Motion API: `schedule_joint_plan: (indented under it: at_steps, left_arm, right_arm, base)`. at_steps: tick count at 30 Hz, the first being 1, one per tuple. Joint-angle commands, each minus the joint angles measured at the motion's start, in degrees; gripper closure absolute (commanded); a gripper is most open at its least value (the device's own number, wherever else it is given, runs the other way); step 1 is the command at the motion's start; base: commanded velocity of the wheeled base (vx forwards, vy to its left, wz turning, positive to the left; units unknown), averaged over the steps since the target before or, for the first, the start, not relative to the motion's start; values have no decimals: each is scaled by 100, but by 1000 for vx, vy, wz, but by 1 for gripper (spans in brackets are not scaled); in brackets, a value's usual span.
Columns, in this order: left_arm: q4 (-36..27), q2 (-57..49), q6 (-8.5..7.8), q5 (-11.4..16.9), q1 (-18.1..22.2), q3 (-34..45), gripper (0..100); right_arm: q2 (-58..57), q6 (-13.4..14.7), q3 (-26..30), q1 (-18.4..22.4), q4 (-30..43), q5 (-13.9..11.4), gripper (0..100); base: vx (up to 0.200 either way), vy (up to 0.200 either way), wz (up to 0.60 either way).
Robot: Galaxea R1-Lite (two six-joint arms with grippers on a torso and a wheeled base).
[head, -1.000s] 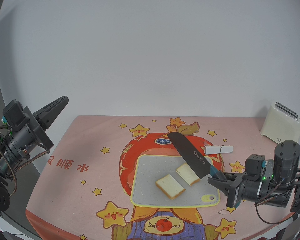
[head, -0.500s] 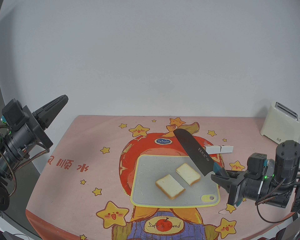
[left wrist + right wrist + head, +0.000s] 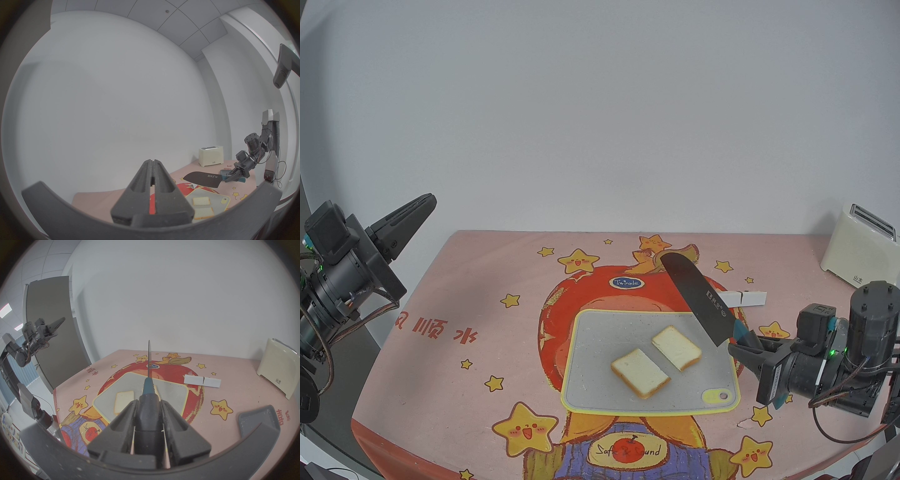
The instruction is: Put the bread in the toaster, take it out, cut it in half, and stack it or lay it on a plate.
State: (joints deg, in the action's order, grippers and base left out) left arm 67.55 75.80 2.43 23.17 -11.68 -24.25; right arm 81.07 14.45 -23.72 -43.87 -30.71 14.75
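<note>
- We see the right gripper [image 3: 746, 347] clamped on the teal handle of a dark-bladed kitchen knife [image 3: 700, 297], whose blade is raised and points away from the gripper.
- A pale bread half [image 3: 640, 373] and a second bread half [image 3: 676, 347] lie slightly apart on the grey yellow-rimmed cutting board [image 3: 594, 350], just ahead of that gripper.
- The cream toaster [image 3: 862, 250] stands on the pink worktop [image 3: 487, 294] beyond the right gripper.
- The left gripper [image 3: 152, 164], fingers pressed together and empty, hangs far from the bread.
</note>
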Motion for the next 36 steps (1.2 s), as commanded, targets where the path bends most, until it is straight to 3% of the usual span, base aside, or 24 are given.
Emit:
schedule_joint_plan:
  at_steps: [1,8,18,29,36]
  left_arm:
    - [-5,-30,4,3,-1,-1,100]
    - [-5,-48,4,3,-1,17,100]
    - [-5,-118,4,47,-19,43,100]
    - [-22,-189,4,47,-36,96,100]
    - [-14,-197,4,56,-45,148,100]
  right_arm:
    - [14,23,-1,19,-5,19,100]
    - [155,32,-27,230,-14,555,100]
    - [111,102,-53,432,-14,599,100]
    - [120,287,-203,643,-5,1109,100]
    - [120,296,-247,793,-5,1197,100]
  base:
    - [0,0,0]
    - [0,0,0]
    - [0,0,0]
    - [0,0,0]
    - [0,0,0]
